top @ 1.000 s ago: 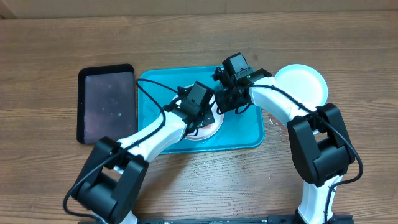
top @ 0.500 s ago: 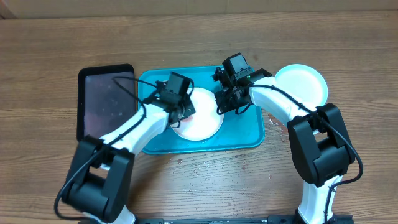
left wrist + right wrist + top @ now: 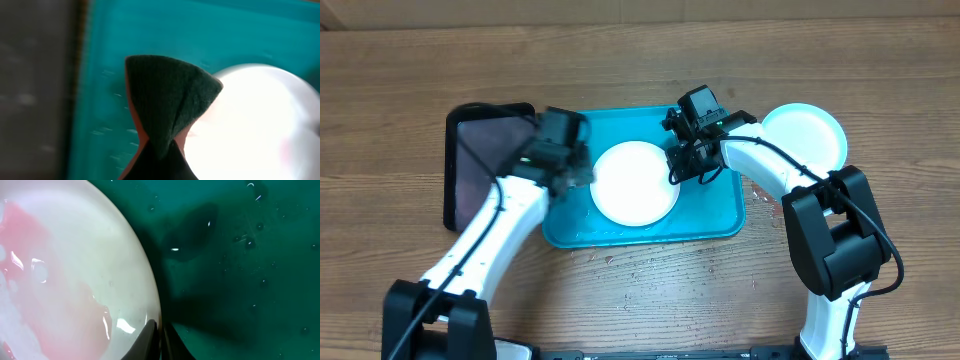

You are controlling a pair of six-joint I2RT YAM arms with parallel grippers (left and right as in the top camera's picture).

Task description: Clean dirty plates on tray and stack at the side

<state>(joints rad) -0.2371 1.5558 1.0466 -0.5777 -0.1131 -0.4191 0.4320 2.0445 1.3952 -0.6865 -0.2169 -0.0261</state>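
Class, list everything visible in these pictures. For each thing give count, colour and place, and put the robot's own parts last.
white plate: one, white with a pink smear, middle of the blue tray
side plate: one seen, whitish, on the table right of the blue tray
blue tray: one, turquoise-blue, table centre
black tray: one, black, left of the blue tray
sponge: one, dark green, over the blue tray's left part
table: one, brown wood
left gripper: one, black, shut on the sponge
right gripper: one, black, shut on the white plate's rim

Overhead: left gripper (image 3: 560, 152) motion-blurred, masking part of black tray (image 3: 470, 165) | left wrist: jaw tips pinch sponge (image 3: 167, 100); white plate (image 3: 250, 125) blurred, cut off at right | right wrist: same plate cropped left, bottom
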